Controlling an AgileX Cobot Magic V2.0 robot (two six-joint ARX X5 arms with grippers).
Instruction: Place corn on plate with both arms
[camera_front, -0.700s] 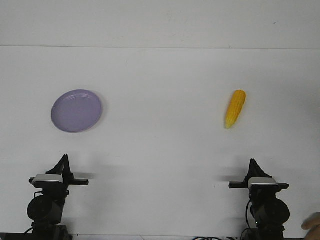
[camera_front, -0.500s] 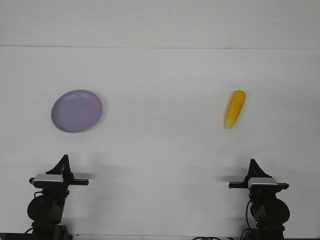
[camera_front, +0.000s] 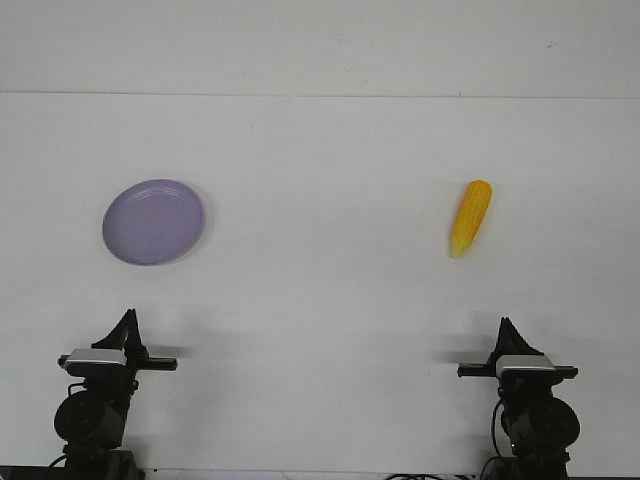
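Two arms sit low on the white worktop (camera_front: 320, 300), left fingers (camera_front: 128, 318) at 7 o'clock, right fingers (camera_front: 506, 326) at 5, each pair pressed together and holding nothing. At 9 o'clock lies the plate (camera_front: 153, 221), well apart from the corn (camera_front: 470, 218) at 3.

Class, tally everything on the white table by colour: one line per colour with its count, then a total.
Yellow: 1, the corn
Lavender-purple: 1, the plate
Black: 2, the left arm's tool and the right arm's tool, both at the near edge
Total: 4
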